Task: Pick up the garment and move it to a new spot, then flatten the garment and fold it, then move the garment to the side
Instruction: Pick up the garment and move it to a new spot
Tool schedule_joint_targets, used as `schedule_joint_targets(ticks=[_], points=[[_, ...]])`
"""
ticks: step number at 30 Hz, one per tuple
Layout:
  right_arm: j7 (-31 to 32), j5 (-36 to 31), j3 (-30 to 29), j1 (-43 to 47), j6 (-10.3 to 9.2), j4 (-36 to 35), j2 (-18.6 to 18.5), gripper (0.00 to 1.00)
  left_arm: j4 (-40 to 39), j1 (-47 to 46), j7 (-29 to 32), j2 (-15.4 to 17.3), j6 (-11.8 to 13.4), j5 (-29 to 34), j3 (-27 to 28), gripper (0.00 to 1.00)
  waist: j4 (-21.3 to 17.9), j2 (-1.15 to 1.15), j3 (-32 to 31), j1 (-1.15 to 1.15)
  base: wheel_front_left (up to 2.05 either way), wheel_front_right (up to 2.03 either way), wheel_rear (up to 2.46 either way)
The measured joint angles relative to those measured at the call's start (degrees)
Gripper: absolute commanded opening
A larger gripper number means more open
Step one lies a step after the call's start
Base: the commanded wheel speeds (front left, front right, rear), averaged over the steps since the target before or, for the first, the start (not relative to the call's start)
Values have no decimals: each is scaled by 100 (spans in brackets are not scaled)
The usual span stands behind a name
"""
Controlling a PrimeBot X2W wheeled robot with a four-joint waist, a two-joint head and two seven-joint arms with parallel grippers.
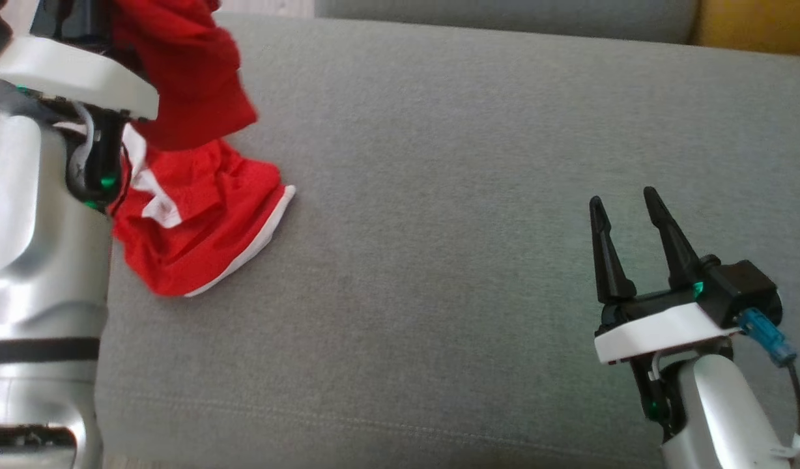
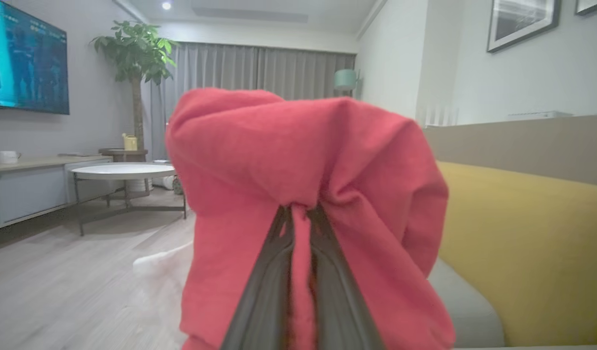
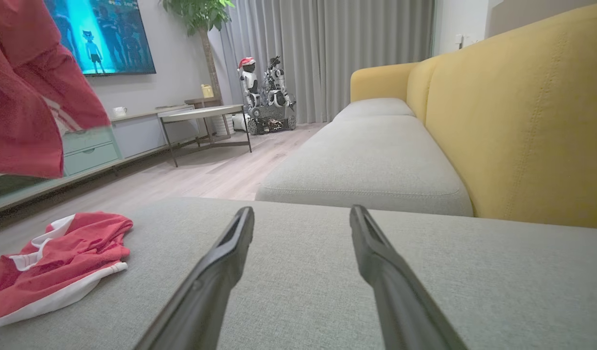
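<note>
Red garment [image 2: 303, 146], pinched between left fingers [image 2: 264, 301], tips covered

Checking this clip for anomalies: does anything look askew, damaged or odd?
Nothing damaged. The red fabric garment hangs bunched from the left gripper, and red cloth with white trim lies crumpled on the grey sofa cushion.

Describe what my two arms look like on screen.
The right gripper has two long tapered black fingers, a white plate, green light and a blue connector with a dark cable on a silver forearm. The left arm is silver with a black band, white wrist plate and green lights.
</note>
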Motion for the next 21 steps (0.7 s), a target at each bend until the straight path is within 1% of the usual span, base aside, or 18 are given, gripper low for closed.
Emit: schedule_joint_targets(ticks=[5, 12, 16, 21], points=[[-69, 49, 65, -2, 0, 42, 11, 100, -786, 254, 274, -102, 58, -118, -63, 0, -228, 0, -114, 0, 0, 0, 0], [-178, 179, 66, -46, 0, 40, 25, 100, -1649, 449, 805, -361, 154, -185, -415, 0, -692, 0, -89, 0, 0, 0, 0], [-199, 200, 92, -237, 0, -13, 26, 100, -1876, 484, 1006, -532, 204, -185, -631, 0, -1039, 0, -2, 0, 0, 0, 0], [-237, 244, 112, -453, 0, -190, 25, 100, -1826, 482, 1098, -742, 278, -112, -949, 0, -1544, 0, 144, 0, 0, 0, 0]])
